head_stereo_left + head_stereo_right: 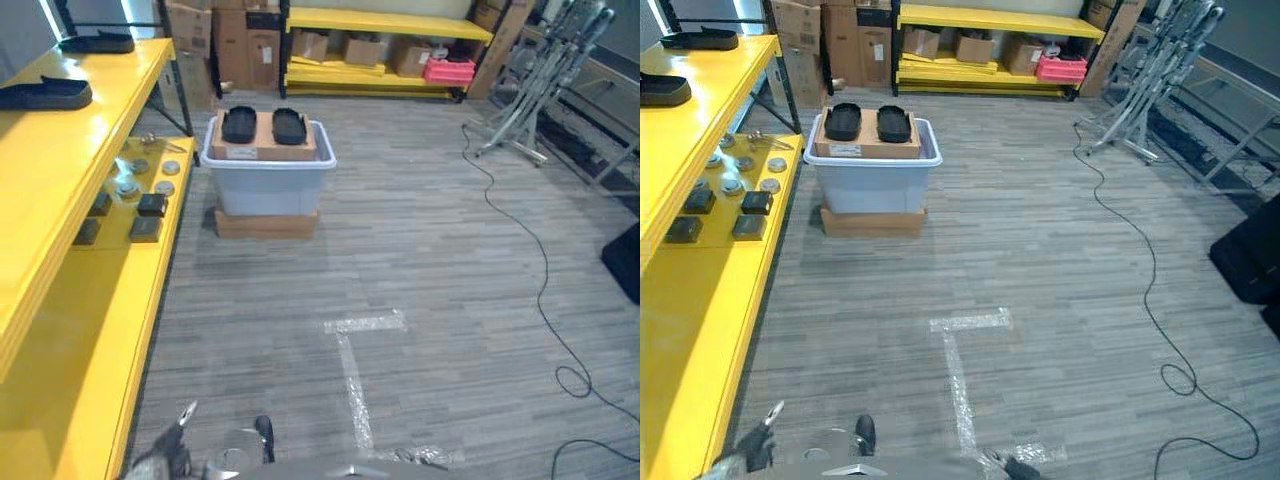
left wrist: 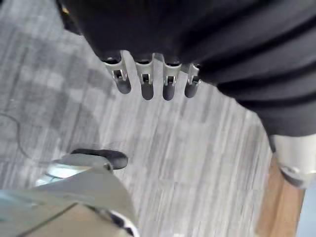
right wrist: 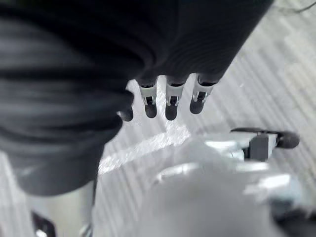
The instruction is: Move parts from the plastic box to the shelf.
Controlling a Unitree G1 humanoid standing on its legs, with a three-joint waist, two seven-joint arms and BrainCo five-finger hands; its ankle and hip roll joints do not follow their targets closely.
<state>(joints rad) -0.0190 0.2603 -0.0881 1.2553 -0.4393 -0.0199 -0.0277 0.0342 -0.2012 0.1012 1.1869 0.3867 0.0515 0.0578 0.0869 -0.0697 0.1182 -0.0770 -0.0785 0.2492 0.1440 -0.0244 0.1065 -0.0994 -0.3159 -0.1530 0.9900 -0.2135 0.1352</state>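
Far ahead on the floor, slightly left of centre, sits the plastic box (image 1: 267,175), a pale grey tub resting on a flat cardboard slab (image 1: 266,223). Across its top lies a brown carton (image 1: 263,140) carrying two black parts (image 1: 240,124) side by side. Along the left runs the yellow shelf (image 1: 90,330); its lower level holds small round metal pieces (image 1: 166,187) and dark square blocks (image 1: 152,204), and two more black parts (image 1: 45,94) lie on the upper level. Both hands hang low with nothing in them: the left hand (image 2: 148,81) in its wrist view has fingers straight and relaxed over bare floor, and the right hand (image 3: 170,101) likewise, fingers loose and holding nothing. White tape (image 1: 352,370) marks an open bracket shape on the floor between robot and box. Judgement: the step in hand looks like the approach to the box, a fresh pick not yet begun. Next move calls for closing the gap to the box, well apart now, then raising a hand to one black part on the carton. More yellow racking (image 1: 385,45) with cartons stands at the far wall.
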